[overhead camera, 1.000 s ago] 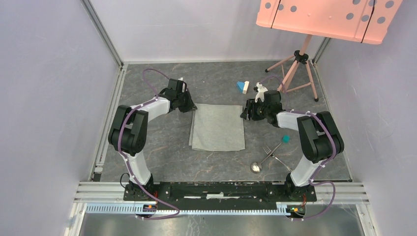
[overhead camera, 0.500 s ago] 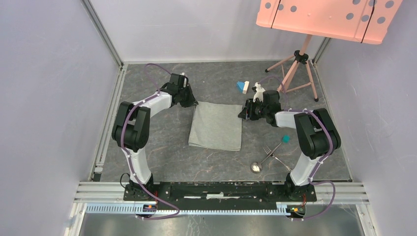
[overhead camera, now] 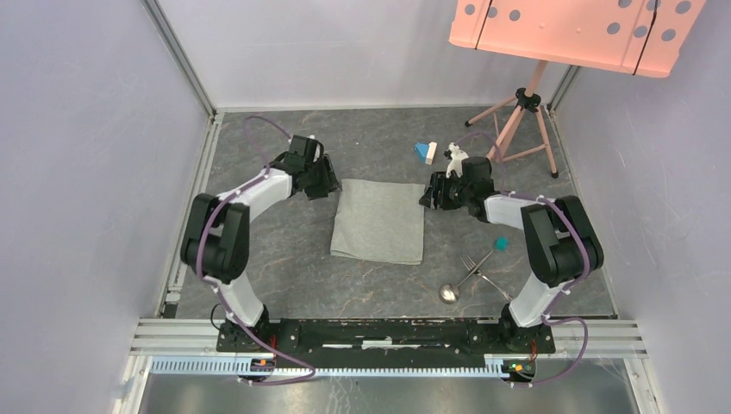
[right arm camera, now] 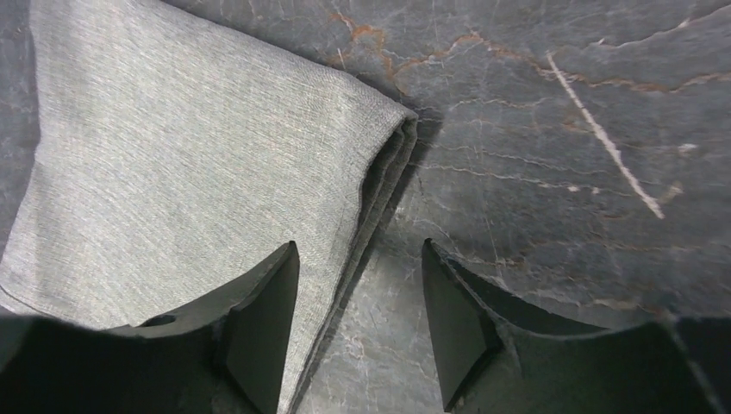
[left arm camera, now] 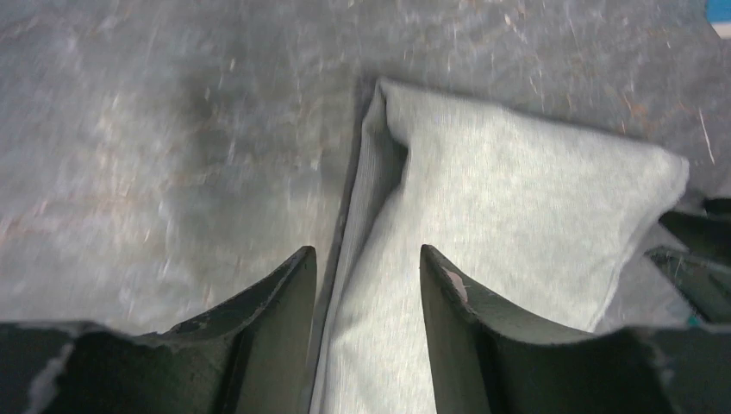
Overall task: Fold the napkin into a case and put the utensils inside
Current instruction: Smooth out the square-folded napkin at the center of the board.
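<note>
Left pincer (left arm camera: 366,254) and right pincer (right arm camera: 358,250), both parted and empty, flank the far corners of the folded light grey cloth napkin (overhead camera: 379,222) on the tabletop (overhead camera: 284,259).

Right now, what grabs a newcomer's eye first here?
The folded grey napkin lies flat in the middle, with the left gripper and right gripper open at its two far corners. The fork and spoon lie crossed to its near right; a pink perforated board looms at the far right.
</note>
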Controlling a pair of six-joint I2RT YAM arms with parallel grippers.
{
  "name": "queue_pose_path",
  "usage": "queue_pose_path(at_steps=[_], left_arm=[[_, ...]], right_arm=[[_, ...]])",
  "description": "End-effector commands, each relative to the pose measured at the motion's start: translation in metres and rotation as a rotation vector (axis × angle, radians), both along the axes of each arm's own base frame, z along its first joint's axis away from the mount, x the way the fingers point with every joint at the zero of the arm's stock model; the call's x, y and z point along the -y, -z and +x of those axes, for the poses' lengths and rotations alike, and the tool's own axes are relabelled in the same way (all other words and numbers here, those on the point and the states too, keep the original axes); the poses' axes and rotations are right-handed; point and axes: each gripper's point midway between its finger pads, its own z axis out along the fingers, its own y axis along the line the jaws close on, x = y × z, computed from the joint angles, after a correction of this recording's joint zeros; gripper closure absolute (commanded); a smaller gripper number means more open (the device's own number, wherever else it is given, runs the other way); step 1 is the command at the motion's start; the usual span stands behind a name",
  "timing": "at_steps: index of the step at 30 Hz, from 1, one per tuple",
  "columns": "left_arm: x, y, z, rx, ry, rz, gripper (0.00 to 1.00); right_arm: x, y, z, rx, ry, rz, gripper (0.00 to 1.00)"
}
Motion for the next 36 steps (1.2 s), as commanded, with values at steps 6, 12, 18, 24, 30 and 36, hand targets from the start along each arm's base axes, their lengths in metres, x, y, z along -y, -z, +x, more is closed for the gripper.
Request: queue_pose_path(at_steps=[6,12,18,24,30,36], left_arm=[[0.011,-0.035,-0.071,0.070,0.054,-0.231,0.64],[0.021,-0.010,-0.102,-0.021,0.062,-0.339,0.80],[0.018,0.006,-0.123,-0.068,0.059,-0.349,0.83],[0.008,0.026,-0.136,-0.138,0.032,-0.297,0.83],[0.002,0.047,-0.145,-0.208,0.000,-0.256,0.89],[-0.005,0.054,-0.150,-0.238,-0.019,-0.217,0.93]], right_arm=[[-0.096,-0.089,-0.008,0.187,-0.180,0.245,0.28],[-0.197,-0.125,-0.027,0.190,-0.386,0.504,0.10],[-0.238,-0.110,-0.037,0.111,-0.456,0.624,0.09],[-0.264,-0.081,-0.027,0.046,-0.478,0.637,0.09],[-0.276,-0.051,0.002,0.034,-0.439,0.539,0.10],[-0.277,-0.012,0.023,-0.025,-0.380,0.480,0.10]])
